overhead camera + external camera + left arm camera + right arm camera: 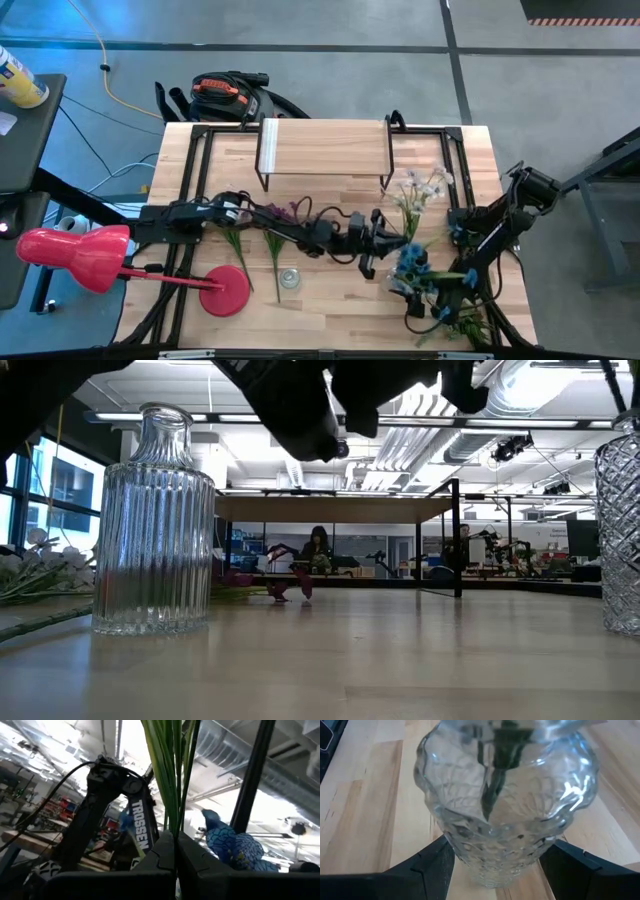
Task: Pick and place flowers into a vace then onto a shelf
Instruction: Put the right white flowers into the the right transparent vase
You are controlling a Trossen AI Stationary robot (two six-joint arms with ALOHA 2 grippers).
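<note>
Left gripper clamped on green flower stems over the bumpy glass vase gripped by right gripper, on wooden table near shelf.

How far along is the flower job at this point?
Mid first placement. The left end effector is shut on white flower stems, and the right end effector grips a textured glass vase with a stem inside. Other flowers lie on the table; the shelf is bare.
</note>
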